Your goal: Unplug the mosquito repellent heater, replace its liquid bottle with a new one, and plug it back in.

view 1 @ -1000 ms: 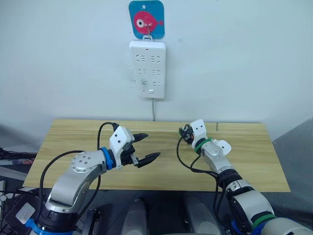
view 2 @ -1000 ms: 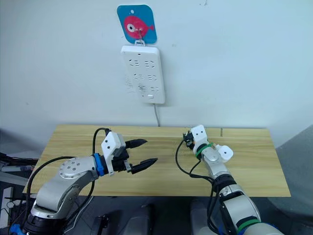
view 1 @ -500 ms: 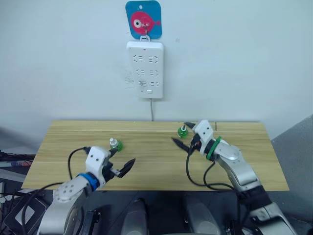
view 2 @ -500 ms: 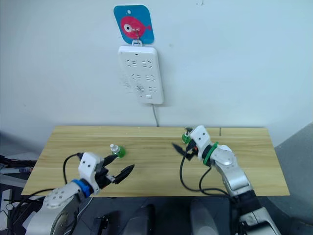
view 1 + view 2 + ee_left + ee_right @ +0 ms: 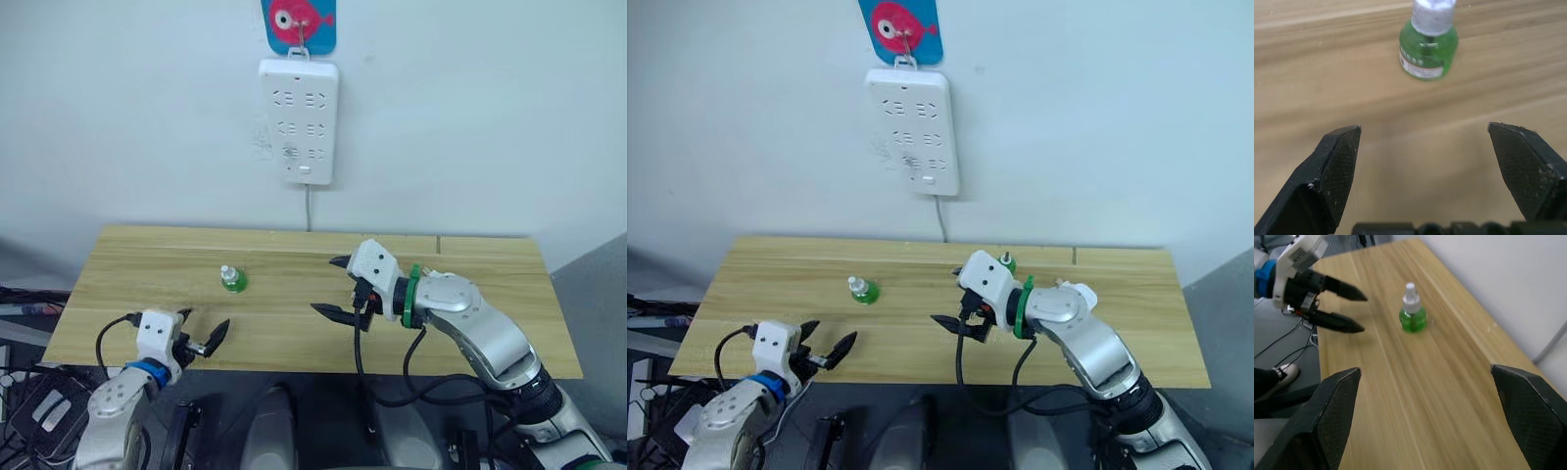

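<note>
Left gripper (image 5: 201,334) spread wide at the table's (image 5: 490,323) near left edge, aimed at the bottle (image 5: 231,280) beyond. Right gripper (image 5: 343,287) agape mid-table, empty. Second bottle (image 5: 1005,262) behind it toward the far edge. Heater partly hidden behind the right arm; strip (image 5: 298,119) sockets bare.

Pale wood table (image 5: 470,255) with darker grain streaks. Green bottle (image 5: 232,281), clear-white cap, white-and-red label band; another green bottle (image 5: 1006,262) behind the right arm. White power strip (image 5: 299,120) with grey slots, white cord. Blue tag (image 5: 299,22) bearing a pink-red fish with a white eye. Black fingers on white left gripper (image 5: 201,334), blue wrist ring; black fingers on white right gripper (image 5: 338,287), green ring. Off-white wall.
</note>
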You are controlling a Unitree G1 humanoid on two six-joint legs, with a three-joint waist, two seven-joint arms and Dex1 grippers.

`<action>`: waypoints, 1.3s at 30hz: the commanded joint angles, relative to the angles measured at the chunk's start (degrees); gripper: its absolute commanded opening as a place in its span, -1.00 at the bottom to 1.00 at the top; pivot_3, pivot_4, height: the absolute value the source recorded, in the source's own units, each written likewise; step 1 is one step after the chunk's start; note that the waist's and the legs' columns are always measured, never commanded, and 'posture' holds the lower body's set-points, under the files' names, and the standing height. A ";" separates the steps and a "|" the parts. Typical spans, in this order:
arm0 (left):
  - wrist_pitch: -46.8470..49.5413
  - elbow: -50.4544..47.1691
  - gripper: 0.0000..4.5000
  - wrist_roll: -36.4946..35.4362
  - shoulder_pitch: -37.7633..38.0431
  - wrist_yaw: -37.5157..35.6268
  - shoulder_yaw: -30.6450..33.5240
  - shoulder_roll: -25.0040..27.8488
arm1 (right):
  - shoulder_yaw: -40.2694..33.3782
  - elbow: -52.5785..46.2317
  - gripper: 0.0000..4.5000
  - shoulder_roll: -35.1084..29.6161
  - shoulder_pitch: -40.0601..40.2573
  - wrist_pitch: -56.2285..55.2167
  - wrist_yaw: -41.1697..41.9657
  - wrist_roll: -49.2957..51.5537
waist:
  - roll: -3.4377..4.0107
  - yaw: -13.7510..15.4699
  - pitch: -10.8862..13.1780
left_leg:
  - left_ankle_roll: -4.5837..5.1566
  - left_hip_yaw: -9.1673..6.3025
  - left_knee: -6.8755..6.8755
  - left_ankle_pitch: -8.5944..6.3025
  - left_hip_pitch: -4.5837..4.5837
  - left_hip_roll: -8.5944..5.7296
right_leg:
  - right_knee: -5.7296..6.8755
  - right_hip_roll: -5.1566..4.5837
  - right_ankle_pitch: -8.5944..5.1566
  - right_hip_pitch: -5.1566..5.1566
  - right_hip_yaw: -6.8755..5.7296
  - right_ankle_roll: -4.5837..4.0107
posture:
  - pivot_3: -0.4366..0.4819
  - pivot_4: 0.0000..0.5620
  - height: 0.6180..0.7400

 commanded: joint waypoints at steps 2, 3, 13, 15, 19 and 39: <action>-4.44 5.92 1.00 2.54 -4.69 -0.20 -1.93 -0.14 | 0.25 -5.83 0.97 -1.25 0.62 3.83 0.47 2.33 | -0.04 -0.19 1.14 | 0.00 -0.01 -0.02 -0.01 -0.03 -0.01 | 0.01 -0.02 0.02 -0.02 -0.02 -0.02 | -0.32 0.52 0.94; -4.56 6.78 1.00 2.51 -5.59 -0.08 -2.10 -0.46 | 0.25 -6.68 0.97 -1.62 0.94 4.52 0.48 2.69 | -0.06 -0.35 1.36 | 0.00 -0.03 -0.02 -0.01 -0.06 -0.01 | 0.01 -0.02 0.04 -0.03 -0.04 -0.06 | -0.33 0.53 0.94; -6.16 12.74 1.00 3.50 -11.03 1.81 -4.07 -3.52 | 0.98 -11.70 0.97 -2.86 2.67 9.56 -0.72 5.74 | 0.05 -0.67 3.10 | -0.02 -0.01 -0.01 -0.02 -0.08 -0.02 | 0.02 -0.05 -0.04 -0.05 -0.03 0.10 | -0.37 0.57 0.94; -6.53 13.95 1.00 3.51 -11.69 2.78 -3.56 -3.71 | 0.96 -11.73 0.97 -3.22 2.61 9.84 -0.81 6.09 | 0.01 -0.70 3.22 | -0.03 -0.01 -0.01 -0.02 -0.07 -0.02 | 0.02 -0.05 -0.06 -0.05 -0.03 0.13 | -0.38 0.57 0.94; -7.84 16.43 1.00 3.37 -12.80 4.29 -2.72 -3.58 | 0.27 -11.94 0.97 -4.14 2.76 10.27 -1.00 6.64 | 0.01 -0.72 3.24 | -0.03 0.01 -0.01 -0.02 -0.06 -0.01 | 0.00 -0.05 -0.07 -0.05 -0.01 0.15 | -0.39 0.54 0.94; -14.69 17.17 -0.02 6.31 -14.02 5.00 -4.85 -2.91 | -2.03 -12.86 1.00 -7.02 4.19 8.61 -2.24 8.08 | 0.01 -0.89 3.28 | -0.05 0.05 -0.09 -0.02 -0.16 0.00 | -0.37 -0.06 -0.03 -0.05 0.00 0.25 | -0.42 0.43 0.94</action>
